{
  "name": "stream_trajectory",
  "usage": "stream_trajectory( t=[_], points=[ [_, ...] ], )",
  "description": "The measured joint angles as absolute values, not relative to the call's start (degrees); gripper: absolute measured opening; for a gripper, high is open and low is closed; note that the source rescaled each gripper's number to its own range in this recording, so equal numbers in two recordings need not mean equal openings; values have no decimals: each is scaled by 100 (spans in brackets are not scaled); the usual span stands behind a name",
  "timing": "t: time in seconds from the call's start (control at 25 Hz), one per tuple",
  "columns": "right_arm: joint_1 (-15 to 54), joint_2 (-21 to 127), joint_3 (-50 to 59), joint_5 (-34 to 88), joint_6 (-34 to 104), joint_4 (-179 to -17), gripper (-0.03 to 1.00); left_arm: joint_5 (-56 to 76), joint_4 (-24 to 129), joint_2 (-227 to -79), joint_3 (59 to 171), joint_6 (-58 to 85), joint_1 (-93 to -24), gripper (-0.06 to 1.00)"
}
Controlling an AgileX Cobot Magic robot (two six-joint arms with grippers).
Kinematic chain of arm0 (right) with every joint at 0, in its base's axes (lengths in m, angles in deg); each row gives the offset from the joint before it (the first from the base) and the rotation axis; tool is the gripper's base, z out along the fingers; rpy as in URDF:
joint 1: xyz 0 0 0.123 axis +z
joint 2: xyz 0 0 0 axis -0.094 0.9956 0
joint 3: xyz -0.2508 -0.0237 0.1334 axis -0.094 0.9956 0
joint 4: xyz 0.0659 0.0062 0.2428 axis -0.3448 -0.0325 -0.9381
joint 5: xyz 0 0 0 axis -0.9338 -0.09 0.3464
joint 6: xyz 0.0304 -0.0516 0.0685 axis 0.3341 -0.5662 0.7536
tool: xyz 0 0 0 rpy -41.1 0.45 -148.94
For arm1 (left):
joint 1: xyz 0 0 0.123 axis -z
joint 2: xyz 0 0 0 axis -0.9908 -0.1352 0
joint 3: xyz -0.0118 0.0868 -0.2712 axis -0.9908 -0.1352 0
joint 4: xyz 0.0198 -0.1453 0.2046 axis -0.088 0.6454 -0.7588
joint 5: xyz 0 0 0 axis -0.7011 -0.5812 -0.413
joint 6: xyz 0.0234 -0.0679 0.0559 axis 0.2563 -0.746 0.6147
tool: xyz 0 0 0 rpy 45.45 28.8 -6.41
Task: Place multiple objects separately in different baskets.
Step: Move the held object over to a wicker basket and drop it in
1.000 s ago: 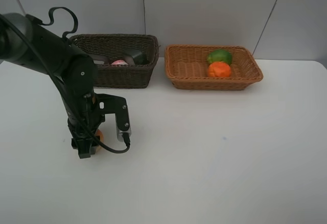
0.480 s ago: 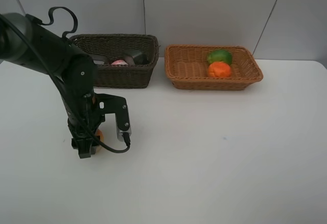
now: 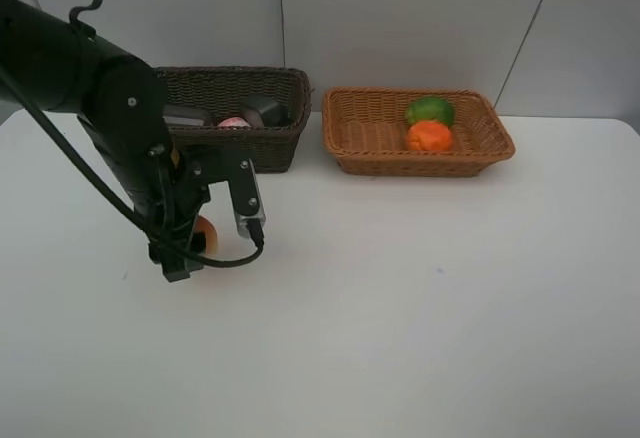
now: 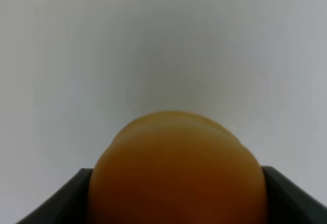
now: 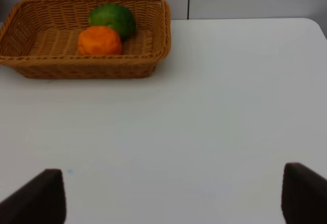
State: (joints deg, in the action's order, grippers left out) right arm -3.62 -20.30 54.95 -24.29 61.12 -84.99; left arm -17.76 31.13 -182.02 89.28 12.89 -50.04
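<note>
While a second ago low on worktop (image 3: pixel 420 338), left gripper (image 3: pixel 190 248) now lifted, jaws clenched on red-orange round fruit (image 3: pixel 204 234), lower-left of frame; transfer to dark basket (image 3: pixel 370 154) likely next. Right jaws released.

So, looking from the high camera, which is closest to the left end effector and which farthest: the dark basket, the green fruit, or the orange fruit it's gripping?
1. Orange fruit, gripped by the left end effector.
2. Dark basket, behind it.
3. Green fruit, far right, in the tan basket.
</note>
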Motion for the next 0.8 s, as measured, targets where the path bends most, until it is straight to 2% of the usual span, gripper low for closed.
stream_trajectory(
  t=[0.6, 0.8],
  points=[
    [-362, -2030, 5495, -2429, 6112, -8499, 94, -1080, 3990, -18178, 10323, 1289, -4848, 78],
    [-362, -2030, 5495, -2429, 6112, -8499, 94, -903, 4209, -18522, 11196, 1249, -4748, 78]
  ],
)
